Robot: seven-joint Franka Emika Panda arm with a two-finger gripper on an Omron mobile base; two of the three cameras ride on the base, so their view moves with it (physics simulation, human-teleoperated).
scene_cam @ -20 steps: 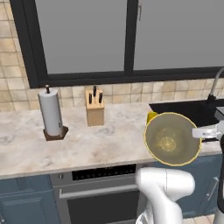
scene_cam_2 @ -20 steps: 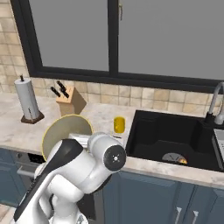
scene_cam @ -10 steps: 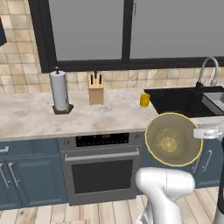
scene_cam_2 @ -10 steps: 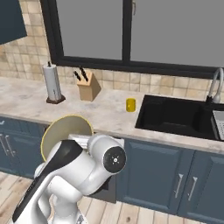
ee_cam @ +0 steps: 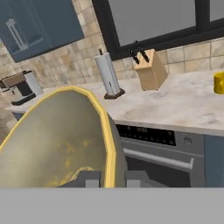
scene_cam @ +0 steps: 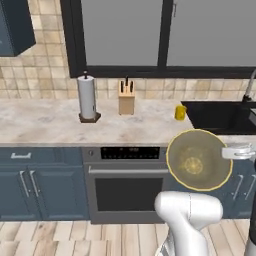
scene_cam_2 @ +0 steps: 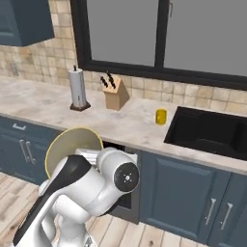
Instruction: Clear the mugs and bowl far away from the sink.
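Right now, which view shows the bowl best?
The left base view: the bowl faces that camera, so its whole yellowish rim and speckled inside are visible, held up on edge in front of the oven. The hand view shows part of its inside and rim up close. The right base view shows its inside, partly behind the arm.

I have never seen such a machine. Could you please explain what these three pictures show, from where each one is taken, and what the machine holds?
It is a white robot arm on a driving base in a simulated kitchen. Two pictures come from cameras on the base, behind the arm to its left and right. The third comes from a camera on the hand.

The gripper is shut on the rim of the bowl, olive-tan with a yellow rim, held tilted in the air in front of the oven.

On the marble counter stand a paper towel roll, a knife block and a yellow mug beside the black sink.
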